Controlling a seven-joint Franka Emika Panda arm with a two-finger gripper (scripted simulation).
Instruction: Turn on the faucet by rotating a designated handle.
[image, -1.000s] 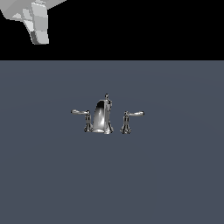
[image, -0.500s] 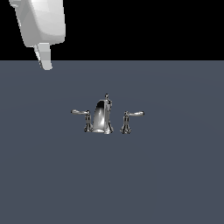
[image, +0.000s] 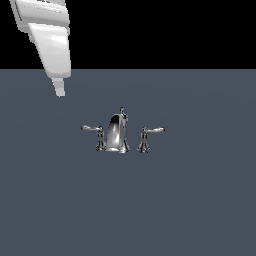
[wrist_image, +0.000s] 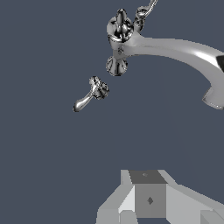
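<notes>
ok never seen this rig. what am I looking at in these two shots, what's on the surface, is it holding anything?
Both are simulator renders of one robot arm. The exterior view comes from a camera off the arm: the white shape at upper left is the arm, its end effector above the grey surface. The wrist view comes from a camera on the arm, looking down past the end effector.

On the surface stands a chrome faucet with two levers. The handle to turn points toward the exterior view's left; its twin points right.

The end effector touches neither and seems to hold nothing; whether it is open, I cannot tell.
</notes>
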